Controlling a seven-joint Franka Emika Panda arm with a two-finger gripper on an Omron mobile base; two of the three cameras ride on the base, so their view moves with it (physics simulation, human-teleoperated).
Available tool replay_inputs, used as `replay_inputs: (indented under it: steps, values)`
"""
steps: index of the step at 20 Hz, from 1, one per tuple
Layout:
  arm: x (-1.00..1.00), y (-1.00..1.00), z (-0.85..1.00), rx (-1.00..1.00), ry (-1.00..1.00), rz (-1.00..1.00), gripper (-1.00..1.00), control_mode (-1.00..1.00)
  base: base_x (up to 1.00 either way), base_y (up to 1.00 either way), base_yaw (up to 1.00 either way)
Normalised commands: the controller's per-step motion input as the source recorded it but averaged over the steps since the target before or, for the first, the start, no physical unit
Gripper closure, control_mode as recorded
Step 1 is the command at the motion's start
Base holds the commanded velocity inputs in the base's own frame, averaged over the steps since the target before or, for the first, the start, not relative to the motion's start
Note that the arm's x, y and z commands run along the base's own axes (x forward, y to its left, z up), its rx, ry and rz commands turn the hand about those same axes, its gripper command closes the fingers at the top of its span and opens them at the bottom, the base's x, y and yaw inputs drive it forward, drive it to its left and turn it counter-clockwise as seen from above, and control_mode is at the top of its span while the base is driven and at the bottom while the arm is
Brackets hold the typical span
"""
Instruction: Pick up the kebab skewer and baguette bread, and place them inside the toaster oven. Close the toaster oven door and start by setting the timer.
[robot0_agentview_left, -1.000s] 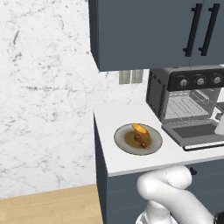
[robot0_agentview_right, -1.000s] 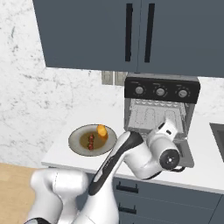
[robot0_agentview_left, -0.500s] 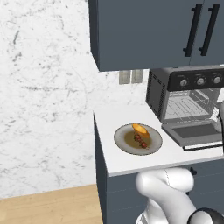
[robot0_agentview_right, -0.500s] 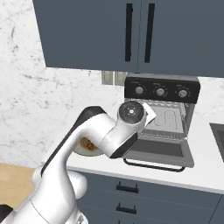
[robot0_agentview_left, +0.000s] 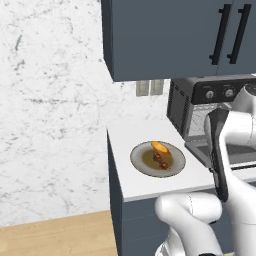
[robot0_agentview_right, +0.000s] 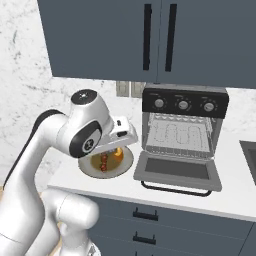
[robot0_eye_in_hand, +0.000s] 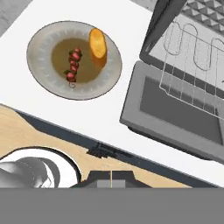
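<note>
The kebab skewer and the baguette bread lie side by side on a round grey plate left of the toaster oven. The toaster oven door hangs open, flat over the counter, and the wire rack inside is bare. My gripper is shut on nothing, high above the counter's front edge and looking down on plate and door. In the right base view the hand hovers over the plate, skewer and bread. The left base view shows the bread and skewer too.
Blue-grey wall cabinets hang low above the oven. The white counter ends at its left edge just past the plate. A wooden floor lies below the counter front. A sink edge sits at the far right.
The arm has swung left from in front of the oven door to above the plate. The gripper stayed shut. Plate, food and oven door have not moved.
</note>
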Motion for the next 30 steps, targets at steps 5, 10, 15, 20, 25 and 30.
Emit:
replay_inputs:
  steps: [5, 10, 15, 20, 25, 30]
  values:
    - [-0.04, 1.00, -0.49, 0.11, 0.00, -0.27, -1.00, -1.00, 0.00, 0.00, 0.00]
    - [0.15, 0.75, -0.49, 0.11, 0.04, -0.20, -1.00, -1.00, 0.00, 0.00, 0.00]
    - [0.55, 0.07, -0.26, 0.00, 0.03, -0.02, -1.00, -1.00, 0.00, 0.00, 0.00]
    - [0.46, 0.05, -0.35, 0.00, 0.02, 0.03, -1.00, -1.00, 0.00, 0.00, 0.00]
    - [0.38, 0.11, -0.42, 0.03, 0.10, 0.02, -1.00, -1.00, 0.00, 0.00, 0.00]
    - [0.36, 0.00, -0.34, 0.03, 0.10, 0.01, -1.00, -1.00, 0.00, 0.00, 0.00]
